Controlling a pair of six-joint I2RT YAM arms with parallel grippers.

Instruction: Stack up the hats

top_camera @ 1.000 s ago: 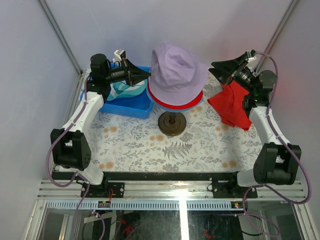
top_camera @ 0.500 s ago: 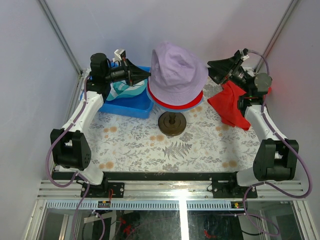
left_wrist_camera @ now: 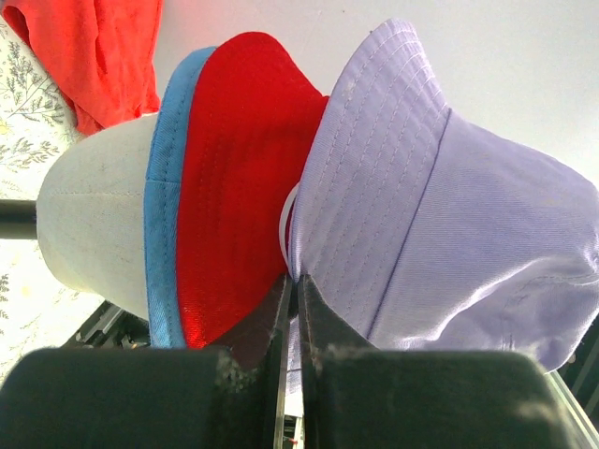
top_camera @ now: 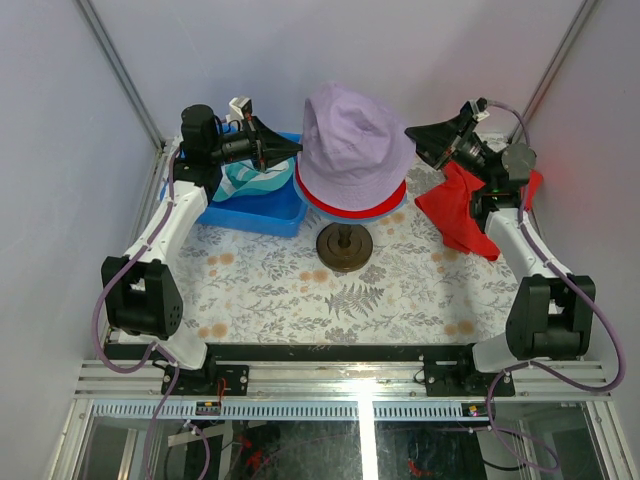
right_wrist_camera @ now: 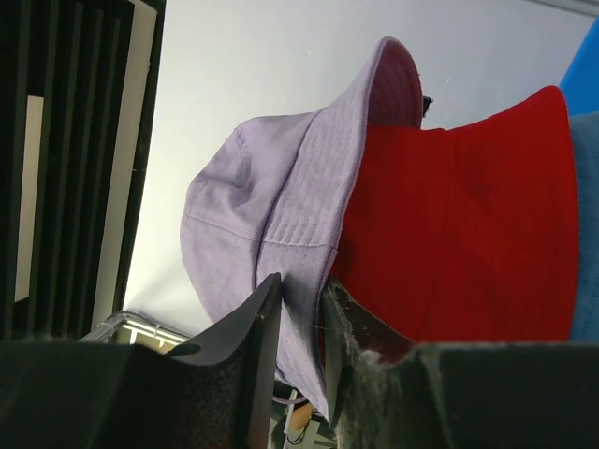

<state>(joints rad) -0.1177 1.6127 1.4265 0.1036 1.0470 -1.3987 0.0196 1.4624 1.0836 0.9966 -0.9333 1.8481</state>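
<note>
The lilac hat [top_camera: 355, 140] sits on top of the red hat [top_camera: 345, 205] and blue hat [left_wrist_camera: 168, 187] on the mannequin head [left_wrist_camera: 94, 215], between the two sets of fingers. The left fingers [left_wrist_camera: 292, 309] are pressed together, pinching the lilac brim. The right fingers [right_wrist_camera: 301, 309] stand narrowly apart around the brim's opposite edge, and the teal hat [top_camera: 245, 180] lies in the blue tray [top_camera: 270, 215] below the left fingers.

Even, bright overhead light; glare streaks the glass below the table's [top_camera: 400, 290] near edge. Wrist views sharp on cloth, blurred on near fingers [left_wrist_camera: 253, 327].
</note>
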